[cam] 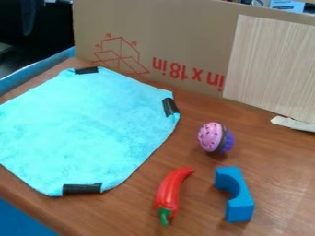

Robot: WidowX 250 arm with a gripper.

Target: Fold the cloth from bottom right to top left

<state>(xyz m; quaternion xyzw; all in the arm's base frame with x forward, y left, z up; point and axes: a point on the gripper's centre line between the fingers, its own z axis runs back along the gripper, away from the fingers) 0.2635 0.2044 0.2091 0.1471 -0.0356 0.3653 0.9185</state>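
One bright turquoise cloth (86, 124), kinda fuzzy looking, is spread out flat on the left part of the brown wood surface (200, 203), running out of the camera view at the left. Its outline is many-sided, with blunt corners, and it's got black tape on it: a top strip (86, 70), a right strip (170, 107) and a bottom strip (82, 189). The color's pretty even, with some faint mottling in the middle. Behind it stands some printed cardboard (178, 41), can't tell if that's a box or just a panel. Over to the right of the cloth are a red toy pepper (170, 191), a blue arch block (239, 198) and a pink and purple toy (214, 137), all apart from it. Can't tell if the pincer is apart or together.
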